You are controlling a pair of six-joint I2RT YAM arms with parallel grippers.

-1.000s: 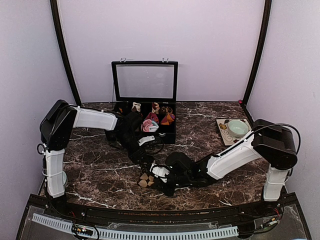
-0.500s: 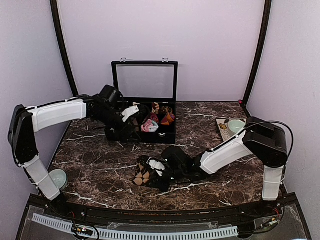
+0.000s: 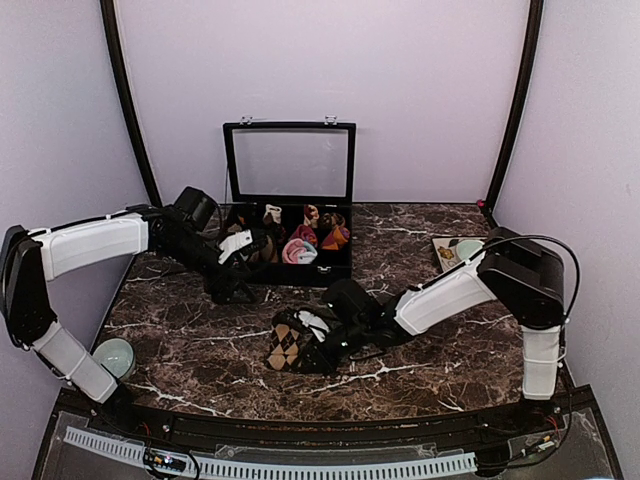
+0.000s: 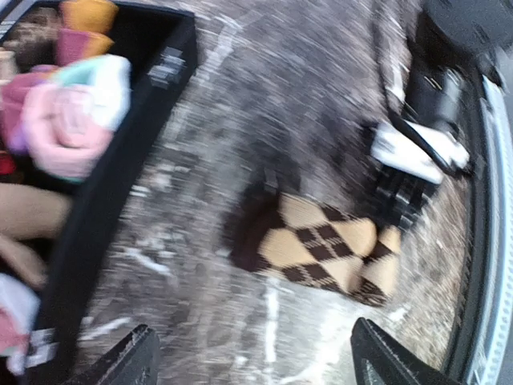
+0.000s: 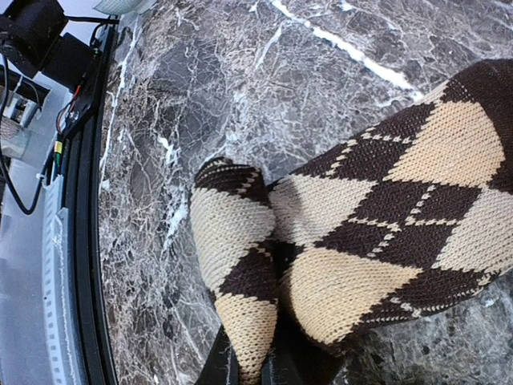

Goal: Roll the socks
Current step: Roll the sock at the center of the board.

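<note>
Dark marble tabletop, lilac walls behind. Brown-and-beige diamond socks lie flat at lower centre of the overhead view, well clear of the open black box of sock rolls at centre back. Right gripper is clamped onto the socks' edge, with the fabric pinched between its fingers. Left gripper is at centre left, just beside the box front, its jaws spread wide and holding nothing.
</note>
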